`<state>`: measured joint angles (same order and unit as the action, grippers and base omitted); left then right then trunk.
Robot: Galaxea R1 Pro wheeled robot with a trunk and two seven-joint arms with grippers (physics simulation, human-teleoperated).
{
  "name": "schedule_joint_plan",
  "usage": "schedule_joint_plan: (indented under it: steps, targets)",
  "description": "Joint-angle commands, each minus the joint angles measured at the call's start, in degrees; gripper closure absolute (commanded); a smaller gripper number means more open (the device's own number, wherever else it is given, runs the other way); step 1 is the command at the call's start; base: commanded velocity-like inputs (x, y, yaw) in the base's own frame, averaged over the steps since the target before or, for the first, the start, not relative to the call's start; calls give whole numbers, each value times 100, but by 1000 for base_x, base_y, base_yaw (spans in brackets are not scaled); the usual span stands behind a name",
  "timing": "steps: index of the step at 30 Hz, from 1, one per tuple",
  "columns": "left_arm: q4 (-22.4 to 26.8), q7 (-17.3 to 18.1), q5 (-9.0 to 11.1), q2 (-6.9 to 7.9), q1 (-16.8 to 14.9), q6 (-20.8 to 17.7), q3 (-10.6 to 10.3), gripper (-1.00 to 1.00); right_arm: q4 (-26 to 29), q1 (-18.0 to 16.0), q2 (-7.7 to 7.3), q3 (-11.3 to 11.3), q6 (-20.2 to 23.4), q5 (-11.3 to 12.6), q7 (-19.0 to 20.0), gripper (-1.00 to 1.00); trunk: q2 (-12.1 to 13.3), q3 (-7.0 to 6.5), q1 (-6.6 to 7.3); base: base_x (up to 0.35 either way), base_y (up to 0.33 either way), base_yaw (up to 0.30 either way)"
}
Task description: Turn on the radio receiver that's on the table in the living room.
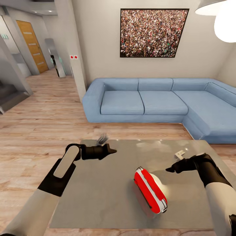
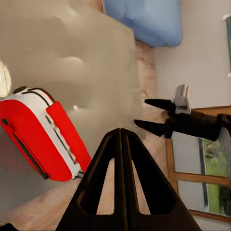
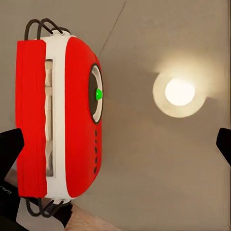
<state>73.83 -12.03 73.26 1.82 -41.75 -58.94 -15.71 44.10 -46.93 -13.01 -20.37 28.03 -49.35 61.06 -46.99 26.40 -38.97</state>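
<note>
Living room, seen from the head camera: the radio (image 1: 150,189) stands on the grey table (image 1: 98,196), nearer the table's near edge and right of its middle, upright with its red and white body running diagonally. In the right wrist view the radio's dial (image 3: 96,94) shows a small green centre, with a slotted grille beside it and thin wire handles at both ends. The left claw (image 1: 111,151) hangs over the table's far-left part, apart from the radio; its jaws look narrow in the left wrist view. The right claw (image 1: 170,169) hangs over the table's right side, just beside the radio without touching it, jaws set wide and empty. A lamp reflection (image 3: 179,93) glows on the glossy top. Behind the table's far edge stands a blue sofa (image 1: 157,101) under a framed crowd picture (image 1: 153,32)
</note>
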Motion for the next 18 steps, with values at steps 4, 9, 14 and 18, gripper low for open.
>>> schedule_joint_plan:
  steps: [4,9,14,18]
  targets:
    - [-423,-1,14,-1,0,11,-5,100,14,0,-36,-1,7,-9,15,-100,0,0,0,0,0,0]
    - [-561,-1,5,4,0,14,-5,100,19,0,-46,2,9,-19,19,-100,0,0,0,0,0,0]
    - [-577,-1,4,10,0,14,-3,100,19,0,-49,0,10,-14,20,-100,0,0,0,0,0,0]
    - [-571,-1,4,11,0,14,-6,100,19,0,-52,-1,10,-13,20,-100,0,0,0,0,0,0]
